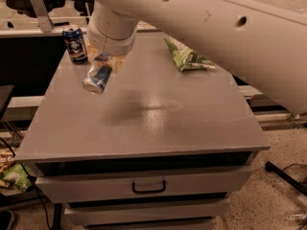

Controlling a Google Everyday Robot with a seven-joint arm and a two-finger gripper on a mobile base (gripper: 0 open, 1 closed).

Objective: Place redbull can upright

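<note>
The redbull can (98, 76) is slim, silver and blue, and hangs tilted above the left part of the grey table (158, 123), silver top pointing down toward the front left. My gripper (106, 61) is shut on the can's upper end, below the thick white wrist. The can is off the tabletop; its shadow falls on the table to its right.
A wider dark-blue can with a white figure (75, 44) stands upright at the table's back left corner, close behind the gripper. A green crumpled bag (184, 57) lies at the back right. Drawers with a handle (148, 188) are below the front edge.
</note>
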